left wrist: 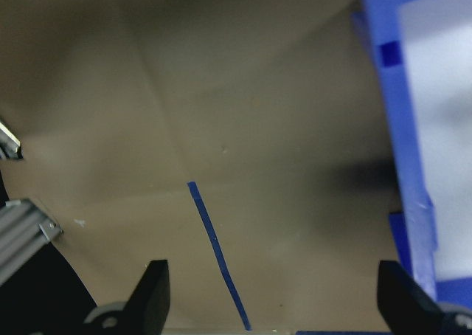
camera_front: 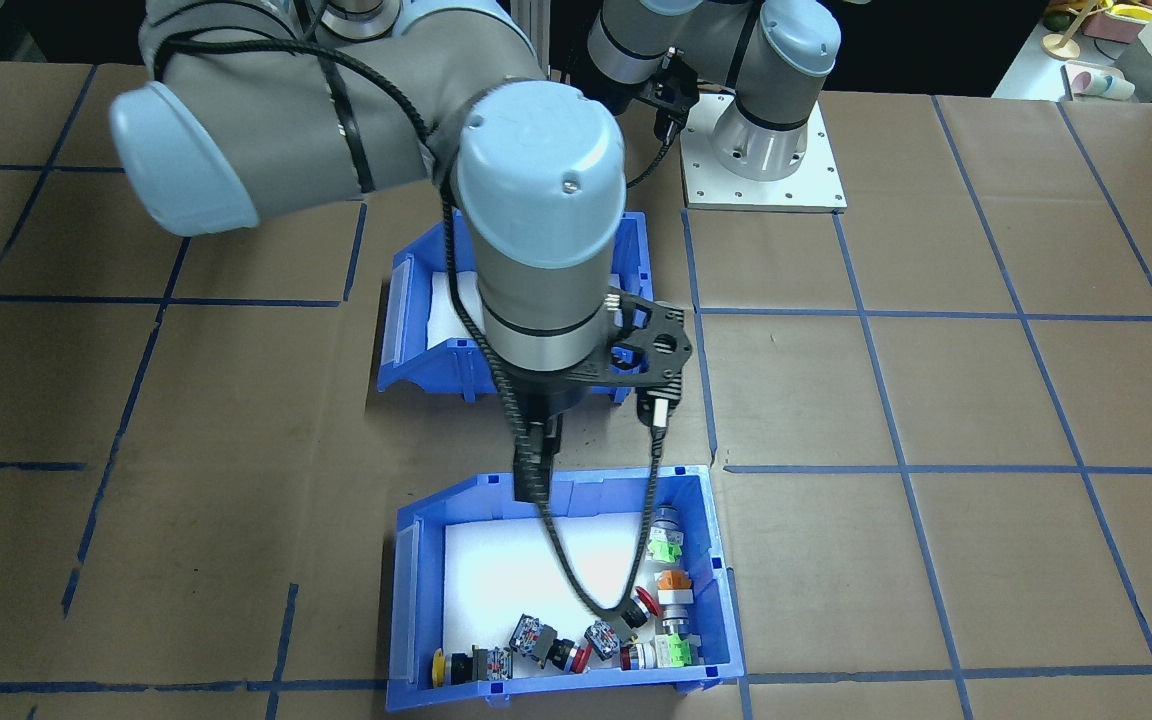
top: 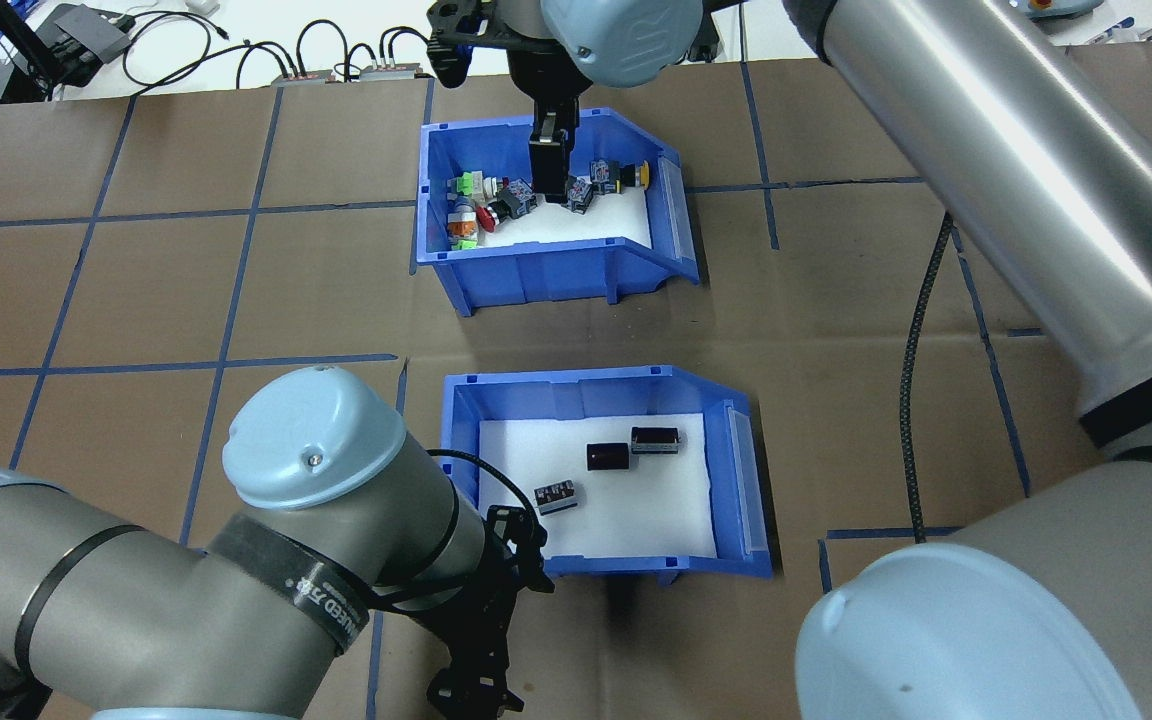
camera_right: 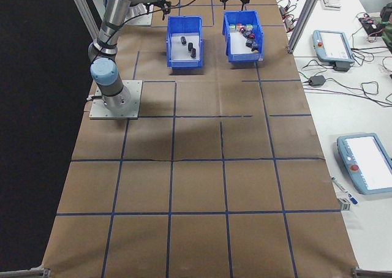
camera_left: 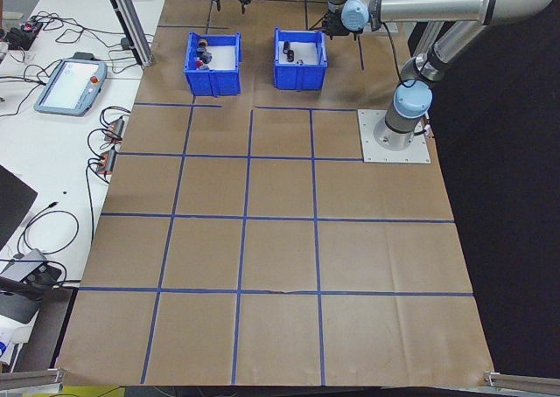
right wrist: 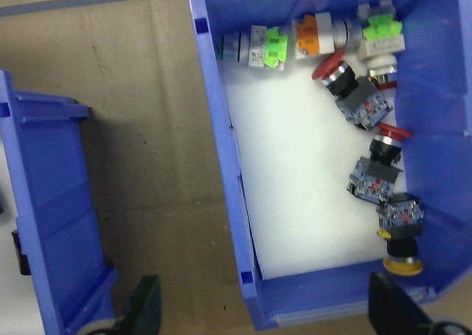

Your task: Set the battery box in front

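Note:
The battery box [top: 606,395], a blue bin lined with white foam, holds three dark cylinders [top: 607,456] and sits on the robot's side of the table. It is partly hidden behind the right arm in the front-facing view [camera_front: 416,300]. My right gripper [right wrist: 265,313] is open and hangs over the other blue bin [top: 536,265], above that bin's robot-side wall [camera_front: 533,480]. My left gripper [left wrist: 276,305] is open, well above bare paper just off the battery box's wall [left wrist: 402,121], touching nothing.
The other blue bin [camera_front: 416,600] holds several red, green and orange push-button parts [right wrist: 369,106] and sits farther from the robot, in line with the battery box. Brown paper with blue tape lines [top: 236,290] covers the table. The left arm's base plate [camera_front: 766,170] sits at the robot's edge.

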Controlling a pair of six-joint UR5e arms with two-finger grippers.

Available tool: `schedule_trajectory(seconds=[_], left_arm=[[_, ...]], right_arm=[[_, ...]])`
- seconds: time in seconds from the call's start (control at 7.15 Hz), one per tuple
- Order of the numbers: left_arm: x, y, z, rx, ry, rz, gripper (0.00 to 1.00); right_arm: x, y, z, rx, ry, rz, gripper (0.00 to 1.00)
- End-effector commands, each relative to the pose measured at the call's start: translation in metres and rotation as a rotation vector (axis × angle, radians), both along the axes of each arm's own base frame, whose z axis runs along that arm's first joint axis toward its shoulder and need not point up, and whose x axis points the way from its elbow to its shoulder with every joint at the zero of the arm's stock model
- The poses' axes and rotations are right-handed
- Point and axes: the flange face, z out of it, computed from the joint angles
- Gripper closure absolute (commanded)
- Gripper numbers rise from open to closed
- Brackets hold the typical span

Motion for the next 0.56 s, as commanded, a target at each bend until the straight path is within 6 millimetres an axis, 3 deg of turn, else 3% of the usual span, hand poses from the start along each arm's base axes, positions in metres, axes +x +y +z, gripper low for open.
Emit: schedule_trajectory(seconds=[0.0,0.42], left_arm=[[-0.001,-0.001,-0.018,-0.099,0.026,0.106,0.01],[0.004,-0.019,-0.017,-0.256,-0.023,0.118,0.01]], right_arm=[[0.042,0.008,-0.043,0.027,0.021,0.133,0.00],[0.057,0.001,-0.104,0.088,0.049,0.148,0.00]])
